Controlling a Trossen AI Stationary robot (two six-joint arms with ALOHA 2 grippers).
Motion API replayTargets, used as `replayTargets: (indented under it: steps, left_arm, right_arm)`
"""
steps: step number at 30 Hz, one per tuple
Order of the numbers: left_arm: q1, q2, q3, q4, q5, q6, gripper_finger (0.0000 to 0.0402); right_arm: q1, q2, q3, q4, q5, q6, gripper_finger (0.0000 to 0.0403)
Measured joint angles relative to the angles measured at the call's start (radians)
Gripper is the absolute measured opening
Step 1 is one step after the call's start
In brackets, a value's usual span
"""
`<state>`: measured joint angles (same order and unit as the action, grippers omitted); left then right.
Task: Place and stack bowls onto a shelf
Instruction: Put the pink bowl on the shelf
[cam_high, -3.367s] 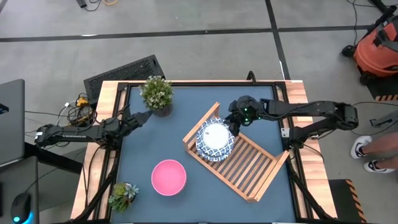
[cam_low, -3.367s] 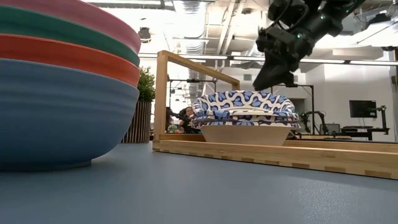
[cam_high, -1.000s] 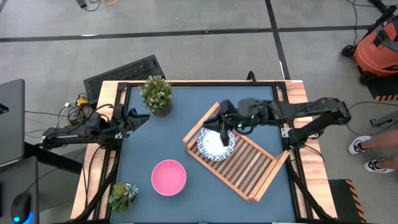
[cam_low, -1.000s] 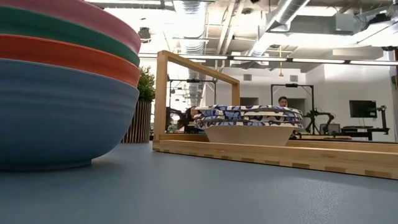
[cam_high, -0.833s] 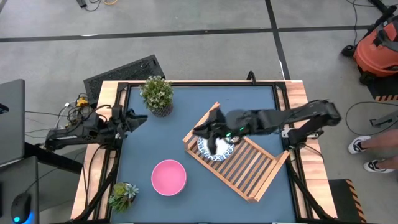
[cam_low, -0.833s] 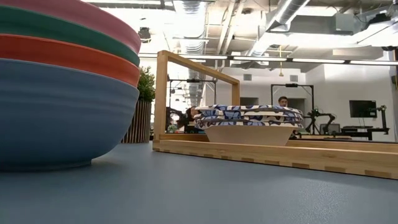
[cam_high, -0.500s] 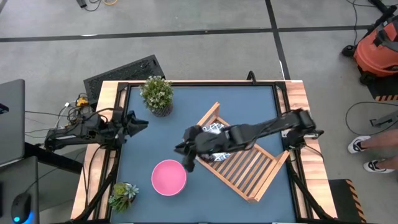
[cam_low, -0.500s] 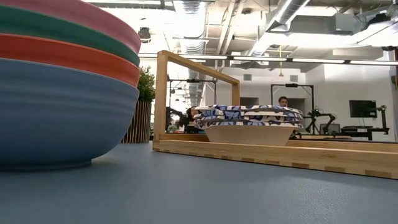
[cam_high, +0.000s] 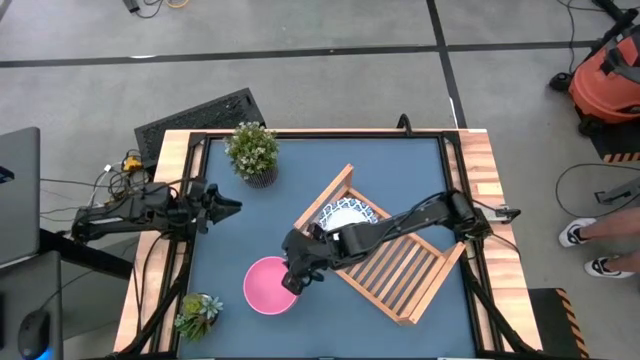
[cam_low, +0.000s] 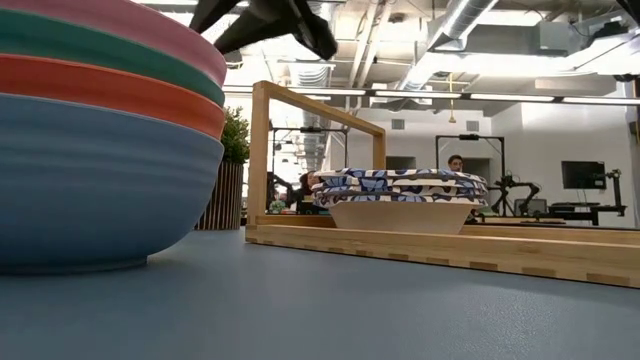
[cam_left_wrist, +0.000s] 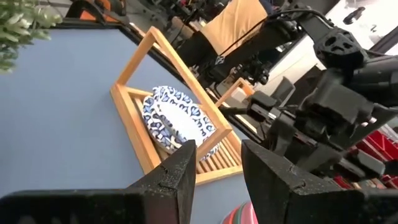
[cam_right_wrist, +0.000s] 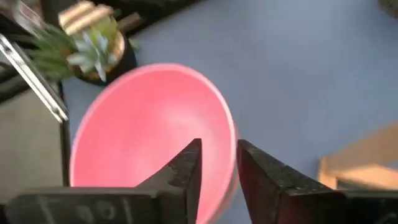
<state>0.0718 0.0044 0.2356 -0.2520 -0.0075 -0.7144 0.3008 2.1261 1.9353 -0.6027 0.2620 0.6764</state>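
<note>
A stack of plain bowls, pink on top (cam_high: 270, 285), stands on the table at the near left. In the low view it shows as pink, green, red and light blue bowls (cam_low: 100, 130). Patterned white-and-blue bowls (cam_high: 347, 214) sit stacked on the far left end of the light-wood shelf (cam_high: 395, 265). My right gripper (cam_high: 292, 283) is open just above the pink bowl's right rim (cam_right_wrist: 231, 140), its fingers (cam_right_wrist: 186, 165) pointing down. My left gripper (cam_high: 230, 204) is open and empty at the table's left side.
A potted plant (cam_high: 252, 150) stands at the far left. A smaller one (cam_high: 198, 315) stands at the near left corner, beside the bowl stack. The shelf lies slantwise across the table's right half. Bare table lies between the stack and the left arm.
My right gripper has swept from above the patterned bowls on the shelf toward the table's near left. It now stands over the right rim of the pink bowl. The patterned bowls stay stacked on the shelf.
</note>
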Motion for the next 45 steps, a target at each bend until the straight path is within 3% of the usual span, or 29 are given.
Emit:
replayTargets:
  steps: [8,28,32,38,45]
  left_arm:
    - [0.0,0.0,-0.001,-0.025,-0.002,-0.016,0.0112]
    - [0.0,0.0,-0.001,-0.059,-0.019,-0.016,0.0112]
    - [0.0,0.0,-0.001,-0.059,-0.019,-0.016,0.0112]
    - [0.0,0.0,-0.001,-0.058,-0.021,-0.016,0.0112]
    - [0.0,0.0,-0.001,-0.058,-0.025,-0.004,0.0112]
  right_arm:
    - [0.002,0.007,-0.004,-0.06,-0.01,0.057,0.018]
    - [0.013,0.085,-0.006,-0.042,-0.009,0.112,0.0165]
    - [0.013,0.088,-0.008,-0.052,-0.021,0.126,0.0137]
    - [0.009,0.076,-0.008,-0.072,-0.022,0.133,0.003]
    - [-0.001,0.054,-0.007,-0.053,-0.034,0.151,0.0027]
